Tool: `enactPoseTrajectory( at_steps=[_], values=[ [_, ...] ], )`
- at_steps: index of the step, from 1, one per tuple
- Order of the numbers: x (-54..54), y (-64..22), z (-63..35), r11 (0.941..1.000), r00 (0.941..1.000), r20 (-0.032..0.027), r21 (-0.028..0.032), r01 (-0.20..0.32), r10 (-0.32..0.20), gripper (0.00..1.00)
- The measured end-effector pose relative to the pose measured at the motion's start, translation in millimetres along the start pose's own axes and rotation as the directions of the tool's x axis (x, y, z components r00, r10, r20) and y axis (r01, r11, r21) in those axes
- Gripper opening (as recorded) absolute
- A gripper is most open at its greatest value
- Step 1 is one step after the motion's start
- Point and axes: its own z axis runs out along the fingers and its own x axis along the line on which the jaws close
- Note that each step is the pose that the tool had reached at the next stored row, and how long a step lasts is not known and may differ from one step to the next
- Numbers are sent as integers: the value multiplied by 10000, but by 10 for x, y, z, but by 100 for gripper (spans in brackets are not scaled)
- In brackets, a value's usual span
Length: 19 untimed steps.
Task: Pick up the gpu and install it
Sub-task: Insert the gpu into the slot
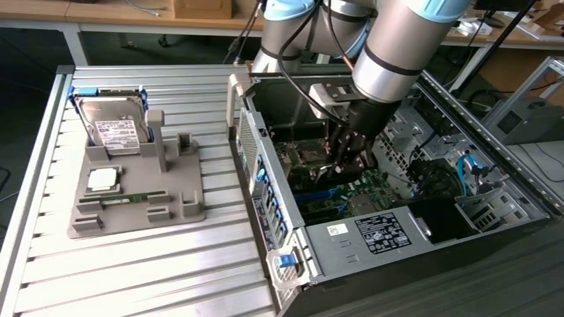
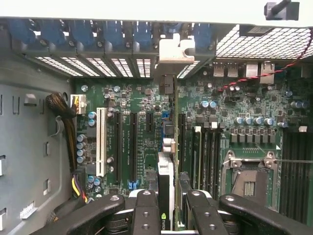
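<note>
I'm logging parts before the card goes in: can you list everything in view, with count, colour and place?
table: one, silver slats, under holder
holder: one, grey, on table, exterior view's left
hard drive: one, silver, white label, upright in holder
CPU: one, silver, lying in holder
RAM stick: one, green, lying in holder
case: one, grey and black, open, exterior view's right
motherboard: one, green, inside case
gpu: one, green and black, in tool, over motherboard
arm: one, silver and blue, reaching into case
tool: one, black, shut on gpu
</note>
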Motion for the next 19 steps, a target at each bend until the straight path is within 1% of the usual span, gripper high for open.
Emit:
enactPoseTrajectory(
  at_steps=[11,15,19],
  values=[
    [0,81,95,10000,10000,1,0,0,0,27],
    [1,86,130,10000,10000,0,0,0,0,27],
    [1,109,165,10000,10000,0,0,0,0,27]
  ],
)
